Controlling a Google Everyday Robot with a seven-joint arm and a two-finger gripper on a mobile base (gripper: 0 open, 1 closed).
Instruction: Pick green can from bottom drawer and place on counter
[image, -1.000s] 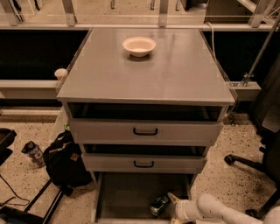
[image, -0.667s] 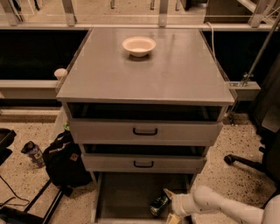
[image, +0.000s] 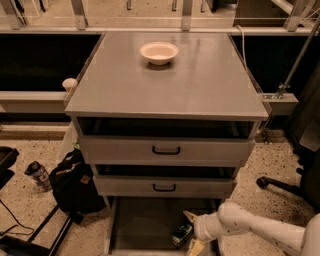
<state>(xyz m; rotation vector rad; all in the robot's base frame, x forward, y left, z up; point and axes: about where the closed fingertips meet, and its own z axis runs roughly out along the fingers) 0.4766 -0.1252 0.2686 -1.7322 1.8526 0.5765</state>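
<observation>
While your pincer (image: 191, 232) hangs low at the right side of the open bottom drawer (image: 140, 225), its fingers (image: 189, 216) stand spread wide. You'll find the green can (image: 180, 236) lying on the drawer floor just left of the pincer, at the mouth of that spread; whether a finger touches it, you cannot tell. Well above the pincer, the desk (image: 200, 85) carries a white bowl (image: 159, 52).

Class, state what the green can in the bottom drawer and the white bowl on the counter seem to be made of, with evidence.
The green can: likely metal, glossy; it catches highlights beside the gripper in the bottom drawer. The white bowl: matte, smooth, thin-rimmed; paper, plastic or ceramic, cannot tell. It sits on the counter.
</observation>
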